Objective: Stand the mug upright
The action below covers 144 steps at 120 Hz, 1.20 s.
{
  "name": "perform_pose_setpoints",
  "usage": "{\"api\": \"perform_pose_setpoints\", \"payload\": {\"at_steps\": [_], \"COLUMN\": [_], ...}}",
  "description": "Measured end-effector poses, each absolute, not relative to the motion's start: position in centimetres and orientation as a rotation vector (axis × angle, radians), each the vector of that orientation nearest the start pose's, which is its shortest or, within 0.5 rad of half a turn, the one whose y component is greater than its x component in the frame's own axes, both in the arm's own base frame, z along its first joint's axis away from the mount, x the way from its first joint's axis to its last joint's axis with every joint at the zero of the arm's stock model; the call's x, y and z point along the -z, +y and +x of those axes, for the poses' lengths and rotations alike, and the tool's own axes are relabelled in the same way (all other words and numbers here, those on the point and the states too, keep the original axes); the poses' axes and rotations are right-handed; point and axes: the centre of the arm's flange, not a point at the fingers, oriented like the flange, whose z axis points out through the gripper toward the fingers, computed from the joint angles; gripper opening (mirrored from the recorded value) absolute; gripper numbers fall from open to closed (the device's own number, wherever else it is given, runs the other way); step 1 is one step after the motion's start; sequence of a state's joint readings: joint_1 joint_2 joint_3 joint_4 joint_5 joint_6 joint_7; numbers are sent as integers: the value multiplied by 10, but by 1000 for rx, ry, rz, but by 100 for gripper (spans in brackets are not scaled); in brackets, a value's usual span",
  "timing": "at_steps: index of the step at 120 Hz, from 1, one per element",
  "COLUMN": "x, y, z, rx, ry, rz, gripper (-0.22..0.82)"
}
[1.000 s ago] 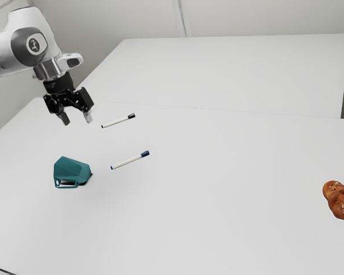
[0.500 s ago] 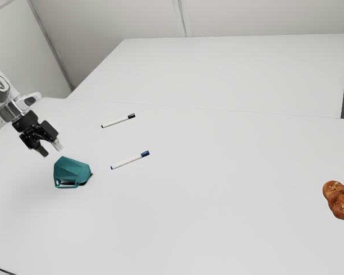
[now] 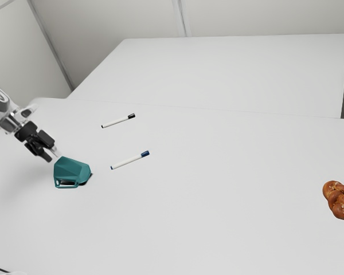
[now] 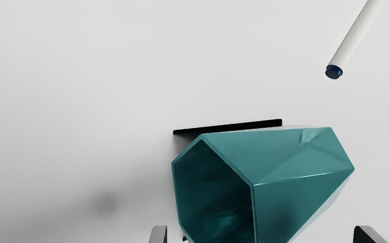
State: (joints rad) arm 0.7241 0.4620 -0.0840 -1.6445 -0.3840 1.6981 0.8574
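The teal mug lies on its side on the table, its handle toward the exterior view's bottom. Just beyond its upper left edge there is the black gripper, low and tilted toward the mug. In the wrist view the mug shows its dark open mouth and faceted wall, with part of it cut off at the bottom edge. The gripper is open, its two fingertips wide apart with the mug's body between their lines; no grip on it is visible.
A white marker with a blue cap lies close to the mug, toward the exterior view's right. Another marker with a black cap lies farther back. A brown twisted bread rests at the exterior view's far right on the white table.
The arm first swung toward the exterior view's left and down, then my hand lowered slightly and came nearer the mug. Mug, markers and bread have stayed where they were.
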Motion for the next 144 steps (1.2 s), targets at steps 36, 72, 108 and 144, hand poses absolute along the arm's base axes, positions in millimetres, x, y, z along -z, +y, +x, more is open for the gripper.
{"api": "perform_pose_setpoints", "payload": {"at_steps": [36, 72, 108, 144], "x": [-304, -293, -293, -299], "y": [345, 340, 332, 328], "z": [522, 517, 518, 521], "rx": [4, 11, 9, -3], "ry": [-133, -155, -181, -216], "rz": [2430, 2347, 2291, 2290], "gripper": [60, 34, 2, -14]}}
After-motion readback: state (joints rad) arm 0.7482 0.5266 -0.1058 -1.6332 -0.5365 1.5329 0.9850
